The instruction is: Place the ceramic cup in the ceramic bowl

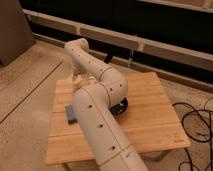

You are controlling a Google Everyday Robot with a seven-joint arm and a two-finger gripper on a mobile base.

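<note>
The ceramic cup (pixel 78 80) is a small cream-white shape at the far left of the wooden table (pixel 145 107). My gripper (pixel 77 75) hangs from the white arm right at the cup, and the wrist covers much of it. The ceramic bowl (pixel 121 106) is dark and glossy, near the table's middle. Only its right rim shows from behind my thick white arm (pixel 97 120), which crosses the table from the front.
A flat blue-grey block (pixel 71 114) lies on the table's left side in front of the cup. Black cables (pixel 197 122) lie on the floor to the right. A dark wall with a pale rail (pixel 150 42) runs behind the table.
</note>
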